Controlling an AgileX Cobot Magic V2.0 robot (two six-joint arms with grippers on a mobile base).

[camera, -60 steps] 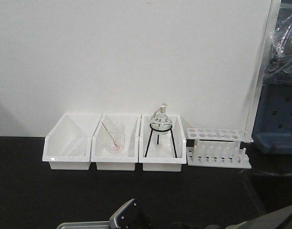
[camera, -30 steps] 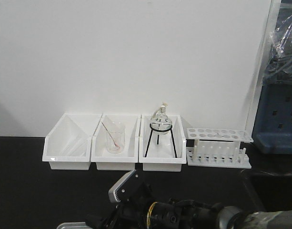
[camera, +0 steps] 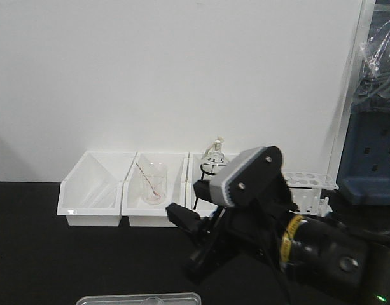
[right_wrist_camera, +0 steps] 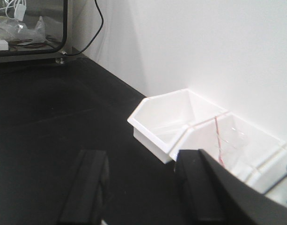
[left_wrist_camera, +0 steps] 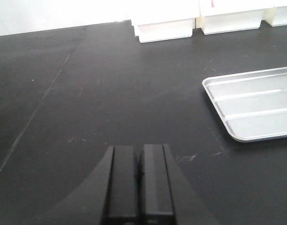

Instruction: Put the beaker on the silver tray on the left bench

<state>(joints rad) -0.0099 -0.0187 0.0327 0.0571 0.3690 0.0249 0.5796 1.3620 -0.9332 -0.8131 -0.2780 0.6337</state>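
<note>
Two grippers, neither holding anything. Right gripper (right_wrist_camera: pixel 141 187) has fingers spread w/ an empty gap, raised over the bench (left_wrist_camera: pixel 87 93) facing the bins (right_wrist_camera: pixel 166 122). Left gripper (left_wrist_camera: pixel 138 180) is clenched, idle low beside the tray (left_wrist_camera: pixel 255 110). Beaker (camera: pixel 147 298) seems to sit in the tray; only its rim shows at frame bottom, so delivery looks done.

White bins (camera: pixel 153 194), test-tube rack (camera: pixel 309 183)

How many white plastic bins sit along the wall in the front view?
3, side by side against the wall: the left bin looks empty, the middle bin holds a beaker with a pinkish rod, and the right bin is mostly hidden behind the robot arm.
</note>
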